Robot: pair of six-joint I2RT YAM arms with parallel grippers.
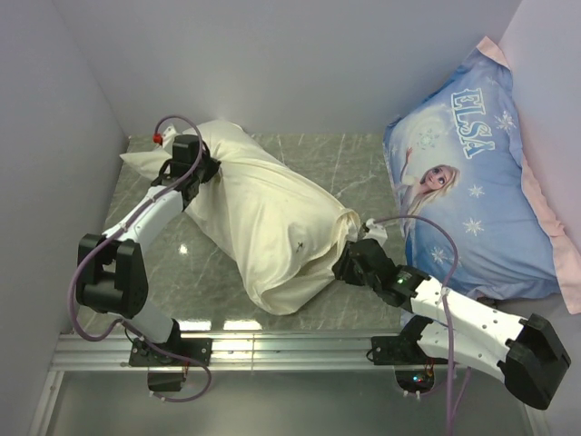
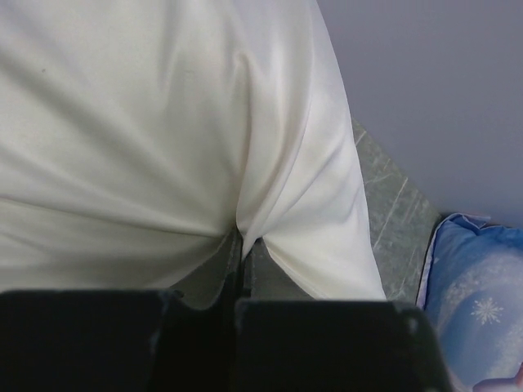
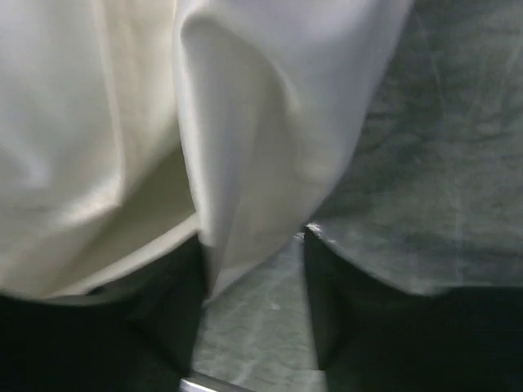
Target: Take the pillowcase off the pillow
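Note:
The cream pillowcase [image 1: 263, 218] lies stuffed and slanting across the table, from far left to near middle. The pillow is almost all hidden inside it. My left gripper [image 1: 205, 169] is shut on a pinched fold of the pillowcase [image 2: 163, 122] near its far-left end; the fold comes out of the closed jaws. My right gripper [image 1: 350, 258] is open at the right end. A whiter fold of cloth [image 3: 253, 139] hangs between its fingers [image 3: 176, 302], against the left one.
The big blue ELSA pillow [image 1: 472, 182] leans in the right corner, close to my right arm; it also shows in the left wrist view [image 2: 482, 302]. Walls close off the left, back and right. A metal rail [image 1: 290, 350] runs along the near edge of the marble table [image 1: 345, 163].

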